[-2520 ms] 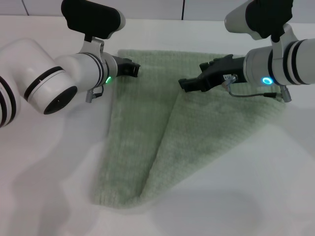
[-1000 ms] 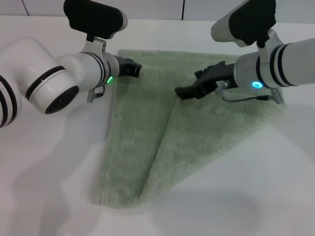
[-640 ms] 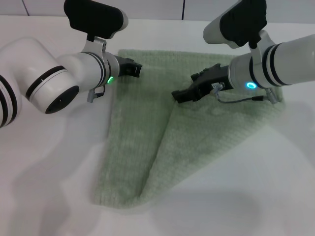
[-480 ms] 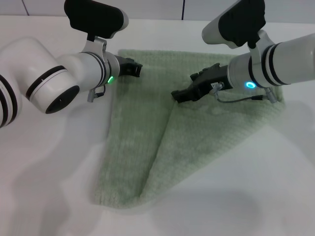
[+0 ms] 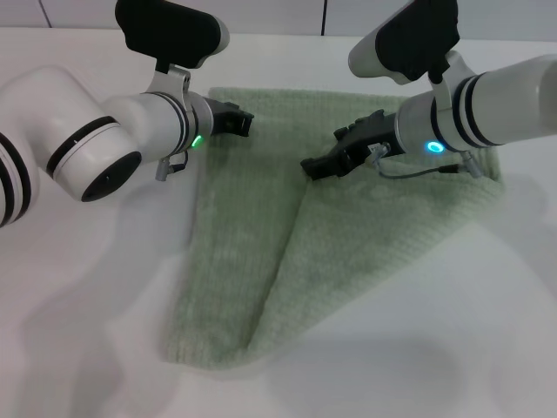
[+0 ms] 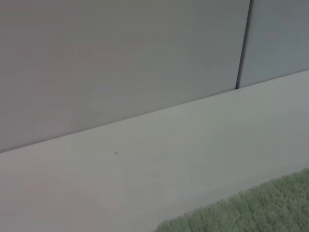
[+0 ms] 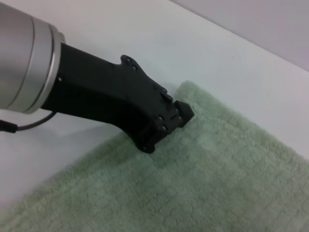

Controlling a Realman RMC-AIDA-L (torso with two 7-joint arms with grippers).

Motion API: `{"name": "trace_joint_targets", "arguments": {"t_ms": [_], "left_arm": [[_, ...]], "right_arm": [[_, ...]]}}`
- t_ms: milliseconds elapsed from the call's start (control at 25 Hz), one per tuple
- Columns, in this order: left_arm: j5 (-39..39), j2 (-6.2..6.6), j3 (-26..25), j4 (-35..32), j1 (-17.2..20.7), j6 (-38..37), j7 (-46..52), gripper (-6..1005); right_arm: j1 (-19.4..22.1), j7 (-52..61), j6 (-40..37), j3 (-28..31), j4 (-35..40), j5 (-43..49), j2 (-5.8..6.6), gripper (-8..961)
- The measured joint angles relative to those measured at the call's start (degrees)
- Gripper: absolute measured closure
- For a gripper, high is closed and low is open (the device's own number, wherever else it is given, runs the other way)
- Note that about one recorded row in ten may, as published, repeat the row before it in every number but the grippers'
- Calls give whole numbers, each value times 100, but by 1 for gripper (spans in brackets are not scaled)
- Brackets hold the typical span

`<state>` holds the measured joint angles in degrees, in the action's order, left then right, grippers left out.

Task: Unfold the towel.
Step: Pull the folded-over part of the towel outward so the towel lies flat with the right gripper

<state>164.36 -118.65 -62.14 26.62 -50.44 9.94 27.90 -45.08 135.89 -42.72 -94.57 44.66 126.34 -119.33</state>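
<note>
The pale green towel (image 5: 261, 235) lies on the white table, folded along a diagonal, so a triangular flap (image 5: 383, 218) covers its right part. My left gripper (image 5: 242, 123) rests at the towel's far left corner. The right wrist view shows this gripper (image 7: 164, 126) as a black tip touching the towel (image 7: 203, 183) near its edge. My right gripper (image 5: 315, 167) sits low over the flap's tip, near the middle of the towel's far part. The left wrist view shows only a strip of towel edge (image 6: 251, 212).
The white table (image 5: 452, 348) surrounds the towel on all sides. A pale wall (image 6: 120, 63) with a dark vertical seam rises behind the table's far edge. A thin grey cable (image 5: 409, 171) hangs from my right wrist above the flap.
My right gripper has moved left and slightly nearer across the towel, to the flap's tip. The left gripper and the towel have not moved.
</note>
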Motion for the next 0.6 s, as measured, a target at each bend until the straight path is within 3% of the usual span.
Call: {"name": "trace_joint_targets", "arguments": {"t_ms": [600], "left_arm": [[-2, 8, -13, 1, 8, 9, -9, 1000]], "right_arm": [[-133, -79, 19, -37, -250, -108, -12, 199]]}}
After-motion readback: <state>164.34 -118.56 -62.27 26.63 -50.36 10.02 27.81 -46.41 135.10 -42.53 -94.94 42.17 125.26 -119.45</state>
